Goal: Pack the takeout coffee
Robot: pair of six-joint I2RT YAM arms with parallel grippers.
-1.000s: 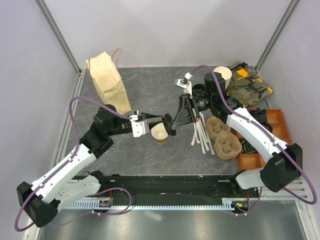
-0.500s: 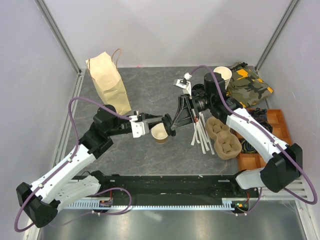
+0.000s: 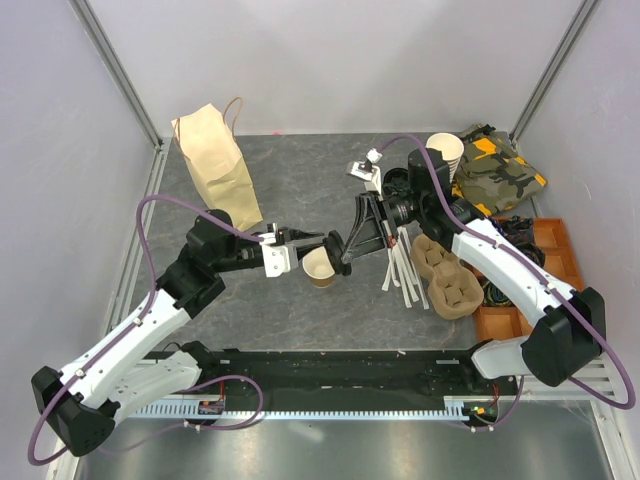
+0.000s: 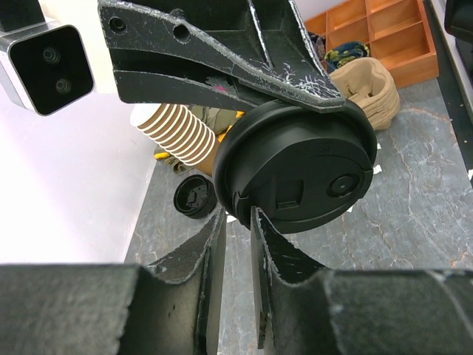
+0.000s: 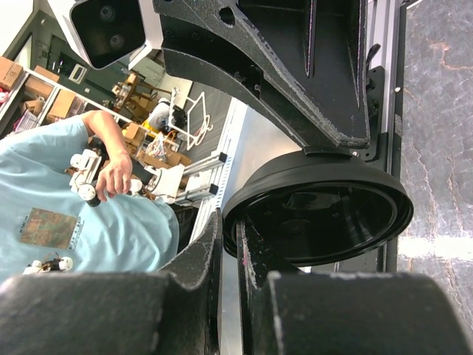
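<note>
A small brown paper cup point(image 3: 318, 267) stands open on the table, with no lid on it. A round black lid point(image 4: 295, 166) is held on edge just above and behind the cup. My left gripper point(image 4: 236, 218) comes from the left, and its fingers are closing on the lid's lower rim. My right gripper point(image 5: 230, 229) comes from the right and is shut on the rim of the same lid point(image 5: 318, 214). In the top view the left gripper point(image 3: 322, 240) and the right gripper point(image 3: 346, 247) meet tip to tip over the cup.
A brown paper bag point(image 3: 215, 160) stands at the back left. A stack of lidless cups point(image 3: 445, 152), a camouflage cloth point(image 3: 500, 170), pulp cup carriers point(image 3: 445, 275), white sticks point(image 3: 400, 270), an orange tray point(image 3: 530, 285) and a loose black lid point(image 4: 194, 196) are on the right.
Both grippers stay at the lid above the cup. The left gripper body has not moved. Nothing was taken or let go.
</note>
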